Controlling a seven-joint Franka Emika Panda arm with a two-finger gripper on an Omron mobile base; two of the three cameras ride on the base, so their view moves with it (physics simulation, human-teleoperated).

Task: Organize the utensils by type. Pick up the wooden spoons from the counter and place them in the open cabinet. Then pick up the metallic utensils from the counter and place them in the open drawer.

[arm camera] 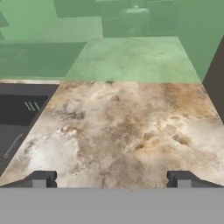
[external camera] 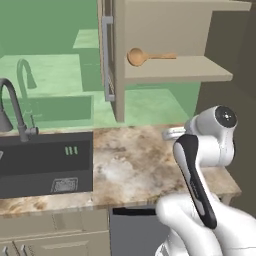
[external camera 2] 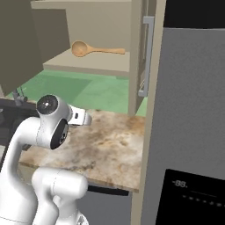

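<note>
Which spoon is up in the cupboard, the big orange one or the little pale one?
The big orange-tan wooden spoon lies on the open cabinet's shelf, oval bowl toward the door.

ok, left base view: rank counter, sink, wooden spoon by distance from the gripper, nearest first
1. counter: right under the open gripper.
2. sink: set in the counter, off to the left.
3. wooden spoon: farthest, up on the open cabinet shelf.

The large orange-tan wooden spoon point(external camera: 142, 56) lies flat on the open cabinet's shelf point(external camera: 200, 72).
</note>
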